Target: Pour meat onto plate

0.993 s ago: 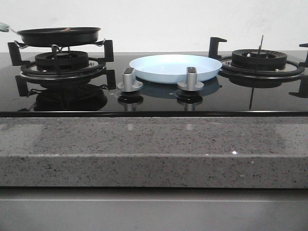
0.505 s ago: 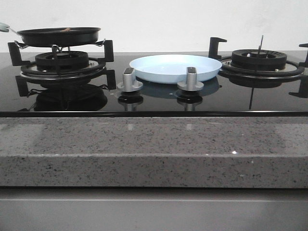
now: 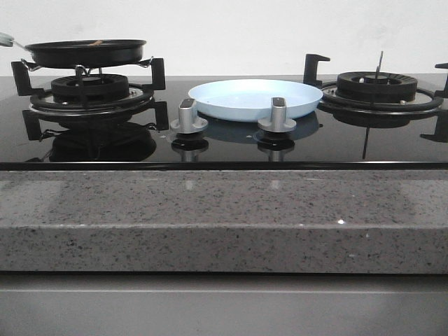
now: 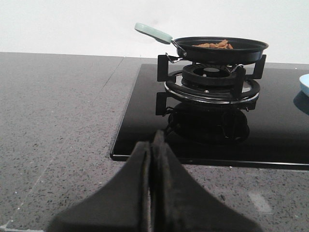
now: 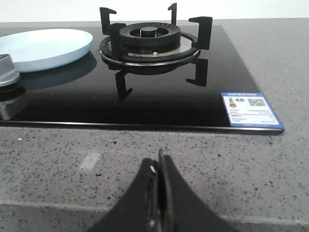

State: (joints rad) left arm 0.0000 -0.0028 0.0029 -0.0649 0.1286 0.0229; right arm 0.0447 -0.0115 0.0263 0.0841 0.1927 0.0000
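Nothing has moved. Both my left gripper point(image 4: 152, 145) and right gripper point(image 5: 157, 169) sit pinched together, empty. Meat point(image 4: 212, 45) lies in the frying pan point(image 4: 219, 48), handle pointing away from the plate point(image 3: 255, 98).

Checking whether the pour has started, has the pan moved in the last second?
No. The pan sits in the same spot on the left burner, level, as before.

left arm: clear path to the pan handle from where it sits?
Probably yes. The left gripper, fingers shut, hangs over bare counter in front of the hob; nothing stands between it and the pan handle, which juts out sideways off the burner.
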